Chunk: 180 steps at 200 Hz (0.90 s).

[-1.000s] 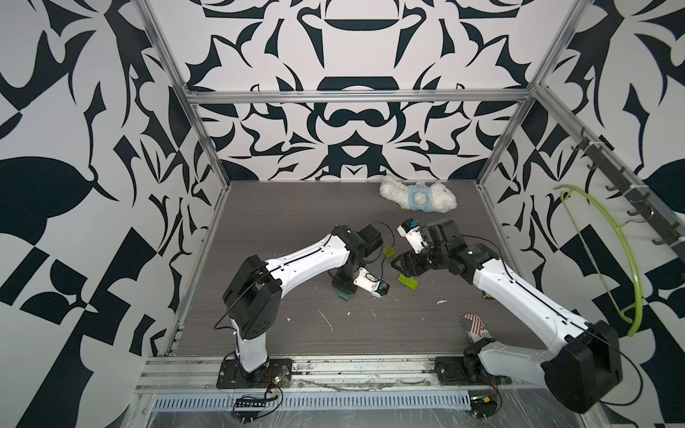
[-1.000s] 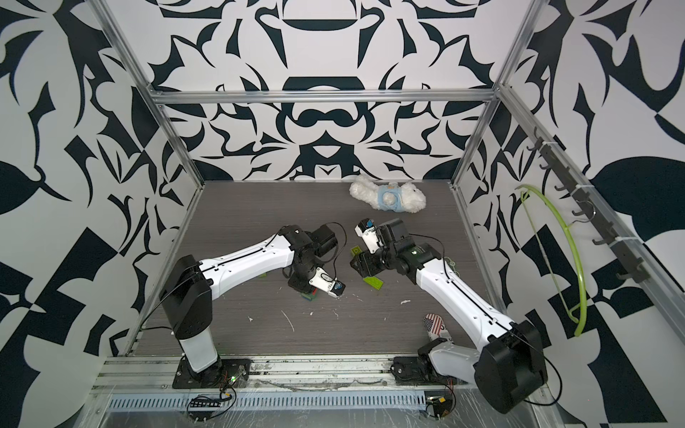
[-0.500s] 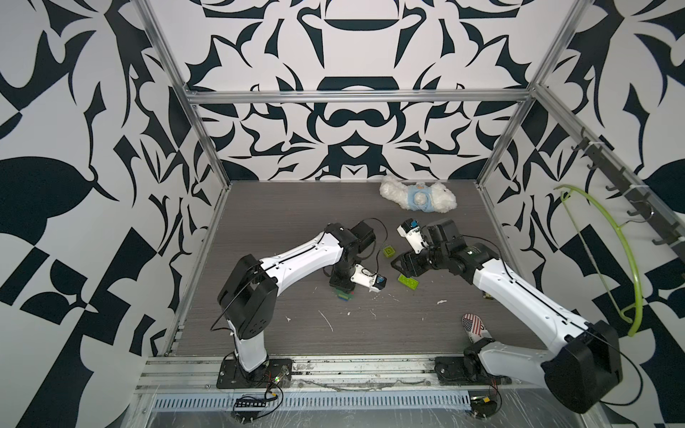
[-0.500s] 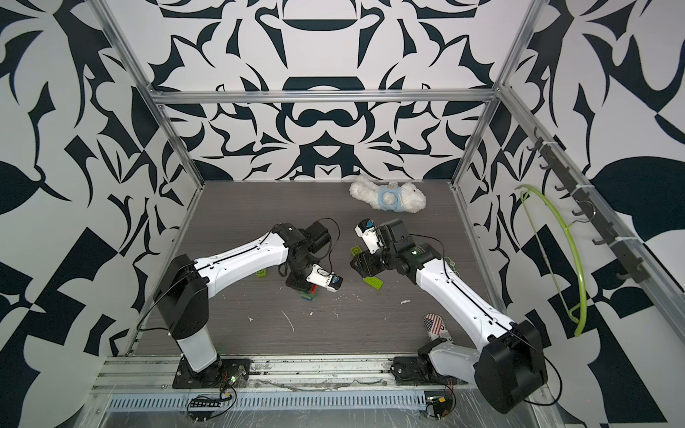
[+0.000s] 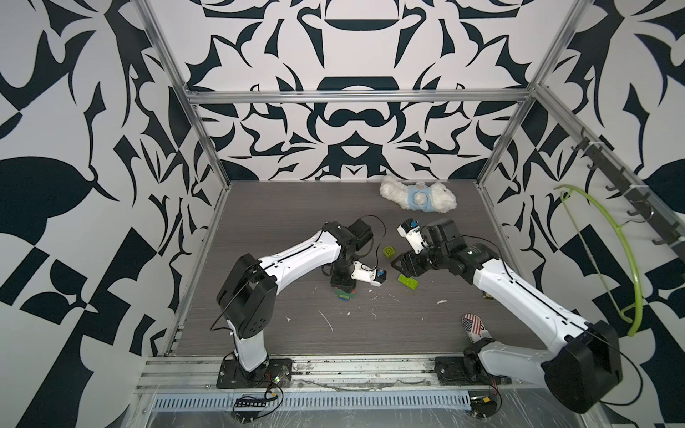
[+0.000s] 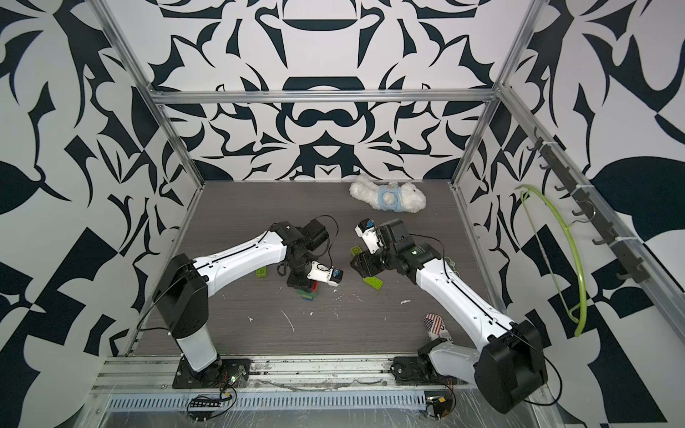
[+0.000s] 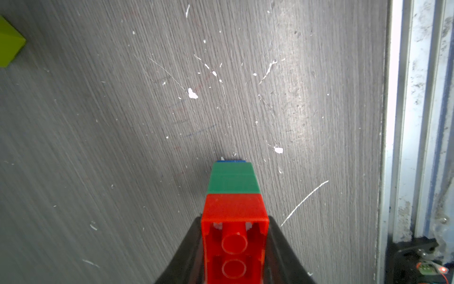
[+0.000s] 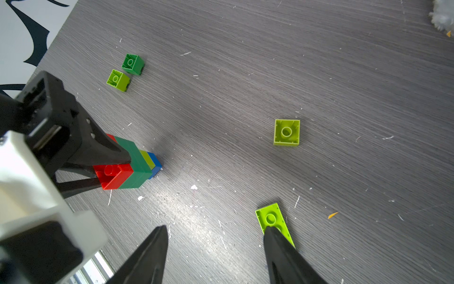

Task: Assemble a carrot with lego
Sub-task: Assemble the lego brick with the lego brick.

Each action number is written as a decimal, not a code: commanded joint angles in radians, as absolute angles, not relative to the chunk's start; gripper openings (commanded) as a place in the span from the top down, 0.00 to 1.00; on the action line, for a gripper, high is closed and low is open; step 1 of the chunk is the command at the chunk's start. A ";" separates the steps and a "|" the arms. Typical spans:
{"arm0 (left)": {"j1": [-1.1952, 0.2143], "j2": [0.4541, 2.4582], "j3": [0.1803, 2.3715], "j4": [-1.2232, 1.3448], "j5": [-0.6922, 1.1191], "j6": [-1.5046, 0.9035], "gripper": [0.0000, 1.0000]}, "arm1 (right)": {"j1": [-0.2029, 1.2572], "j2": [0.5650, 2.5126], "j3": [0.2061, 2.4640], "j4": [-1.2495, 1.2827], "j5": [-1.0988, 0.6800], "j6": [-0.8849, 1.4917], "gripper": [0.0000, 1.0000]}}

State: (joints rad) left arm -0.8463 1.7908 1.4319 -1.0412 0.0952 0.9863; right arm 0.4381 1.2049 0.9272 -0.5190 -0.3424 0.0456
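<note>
The left pincer (image 7: pixel 234 246) is clamping its black fingers on the glossy red brick of the half-built carrot (image 8: pixel 132 167), a plastic stack stepping through dark green and lime to a blue tip pointing down at the grey wood-grain tabletop (image 8: pixel 344 73) near its middle. The right pincer (image 8: pixel 215 230) is hanging open and empty close to an oblong lime brick (image 8: pixel 270 218), while a square lime brick (image 8: pixel 286 132) is lying hollow side up and a small dark green cube (image 8: pixel 132 63) and a small lime cube (image 8: pixel 118 80) are sitting side by side. A small object (image 5: pixel 473 326) by the right arm's base is showing a stars-and-stripes print.
</note>
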 commanded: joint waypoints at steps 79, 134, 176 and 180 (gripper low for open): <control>-0.845 1.783 1.411 -1.038 0.153 0.960 0.34 | 0.434 1.211 0.940 -0.521 -0.330 0.039 0.33; -0.792 1.684 1.430 -0.967 0.262 0.854 0.32 | 0.434 1.193 0.936 -0.523 -0.262 0.054 0.32; -0.736 1.572 1.433 -0.888 0.344 0.657 0.31 | 0.429 1.164 0.898 -0.459 -0.169 0.106 0.30; -0.733 1.560 1.430 -0.869 0.341 0.631 0.31 | 0.429 1.165 0.895 -0.456 -0.160 0.112 0.30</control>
State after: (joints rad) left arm -0.7570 1.6325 1.4139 -0.9314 0.2611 0.7765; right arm 0.4347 1.1934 0.9051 -0.5037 -0.2398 0.0692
